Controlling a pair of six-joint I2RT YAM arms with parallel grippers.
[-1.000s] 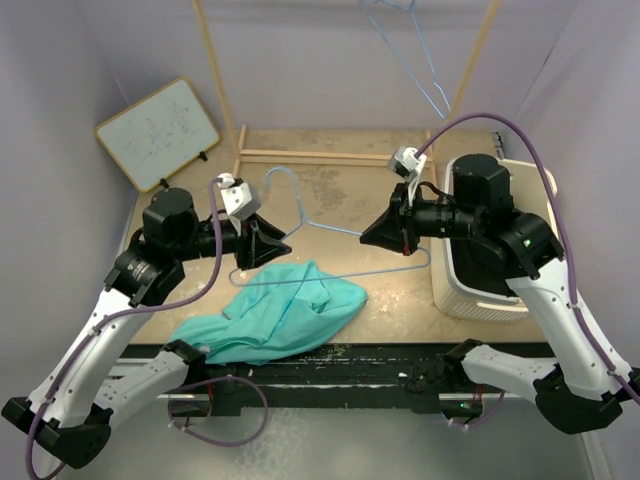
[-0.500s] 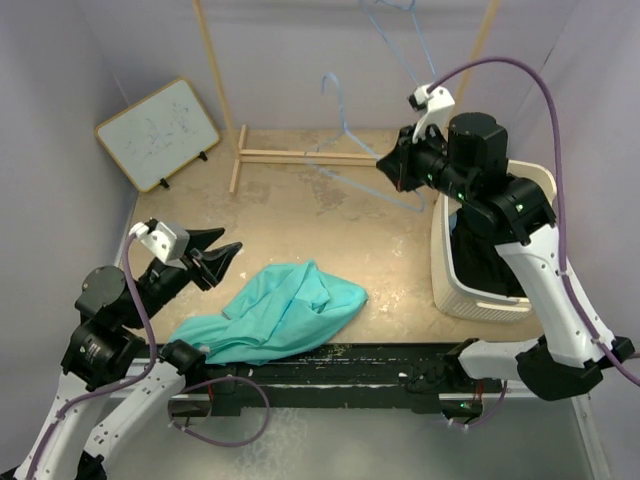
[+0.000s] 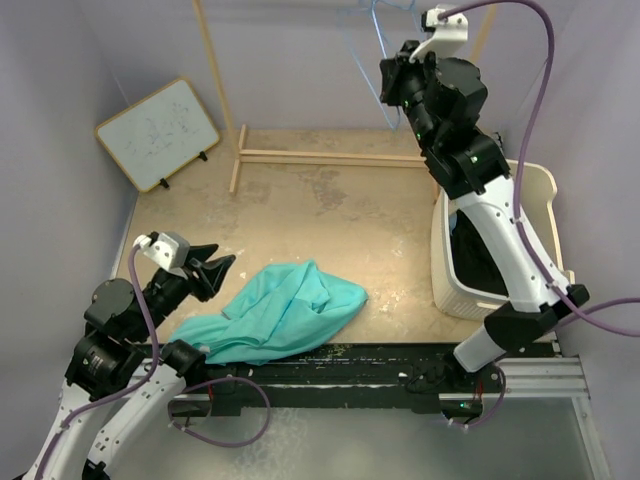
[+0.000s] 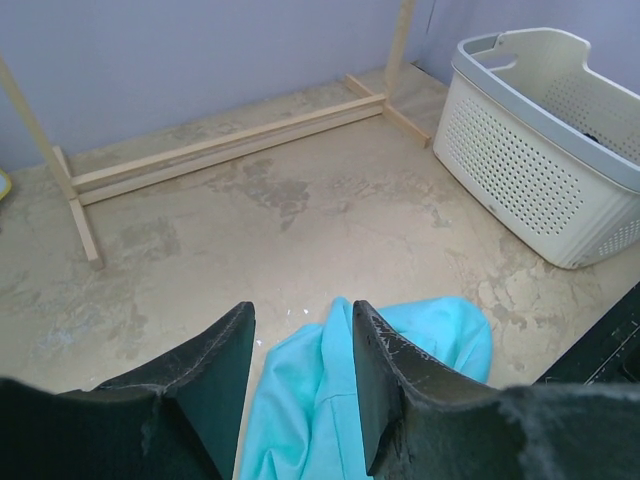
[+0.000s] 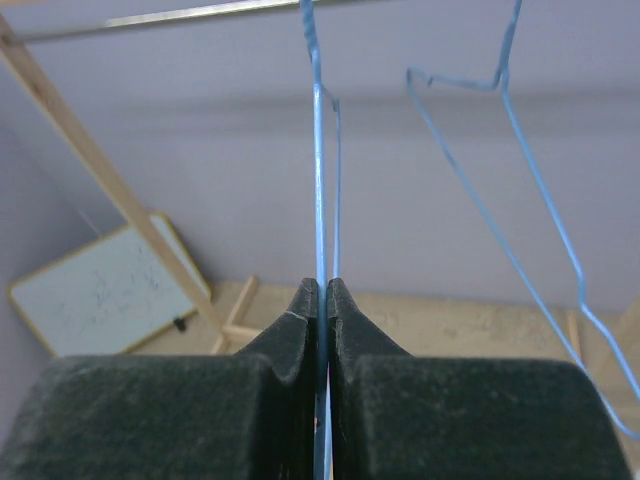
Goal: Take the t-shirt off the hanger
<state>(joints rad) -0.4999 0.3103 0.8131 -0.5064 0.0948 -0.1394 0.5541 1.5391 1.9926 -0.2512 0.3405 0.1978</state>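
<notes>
The teal t-shirt (image 3: 280,312) lies crumpled on the table near its front edge, off the hanger. It also shows in the left wrist view (image 4: 340,400). My left gripper (image 3: 210,268) is open and empty, just left of the shirt and above it; its tips (image 4: 300,320) frame the shirt's edge. My right gripper (image 3: 385,80) is raised high at the back, by the rack's top rail. It is shut on the bare blue wire hanger (image 5: 318,150), which runs up between the closed tips (image 5: 323,285).
A second blue wire hanger (image 5: 520,180) hangs on the rail to the right. A white laundry basket (image 3: 465,295) holding dark cloth stands at the right. A whiteboard (image 3: 160,132) leans at the back left. The wooden rack's base bar (image 3: 320,157) crosses the back of the table.
My right arm has lifted the bare hanger from above the table up to the rack's rail. My left arm let go of the hanger and has drawn back to the near left.
</notes>
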